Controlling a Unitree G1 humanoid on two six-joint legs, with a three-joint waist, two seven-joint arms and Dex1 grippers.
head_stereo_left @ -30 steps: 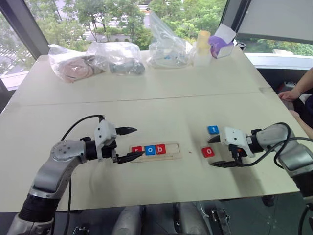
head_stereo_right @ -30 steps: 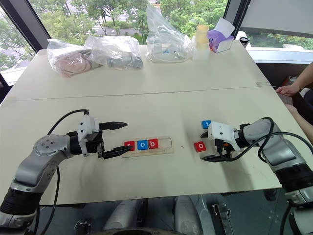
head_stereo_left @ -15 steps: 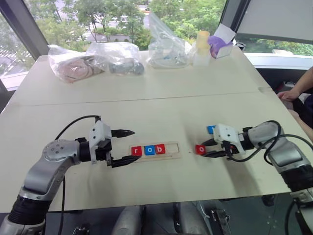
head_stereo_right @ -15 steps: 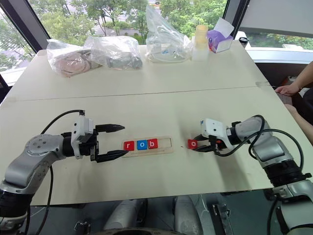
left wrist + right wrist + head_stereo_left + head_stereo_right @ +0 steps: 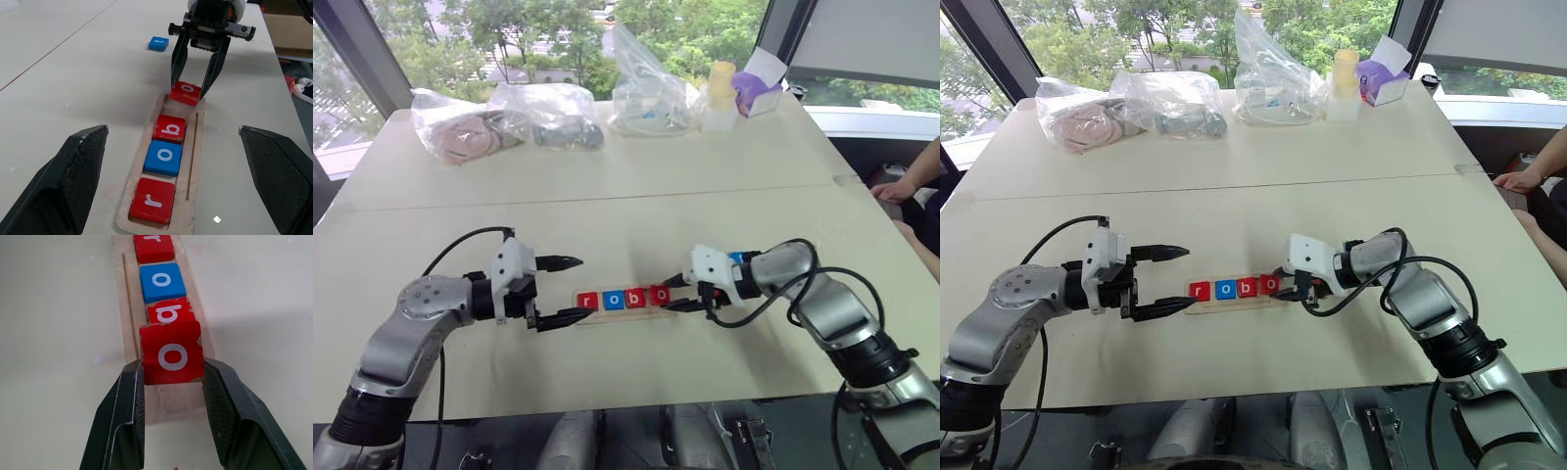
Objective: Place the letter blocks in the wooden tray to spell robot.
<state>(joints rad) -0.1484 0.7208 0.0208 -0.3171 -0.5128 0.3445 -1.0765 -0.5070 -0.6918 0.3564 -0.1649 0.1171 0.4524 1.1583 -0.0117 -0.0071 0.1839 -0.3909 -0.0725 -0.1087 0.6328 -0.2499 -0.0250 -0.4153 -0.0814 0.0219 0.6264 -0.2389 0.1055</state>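
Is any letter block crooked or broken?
Yes. The red o block in the right gripper sits tilted over the wooden tray, not flat like r, o, b, and its edges look chipped. The blue block lies outside the tray.

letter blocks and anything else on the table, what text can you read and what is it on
"r": red block, first in the wooden tray.
"o": blue block, second.
"b": red block, third.
"o": red block held in the right end effector over the tray.
Loose blue block on the table: letter too small to read.
Bags and bottle at the far edge: nothing readable.

Letter blocks (image 5: 168, 147): r, o, b, o
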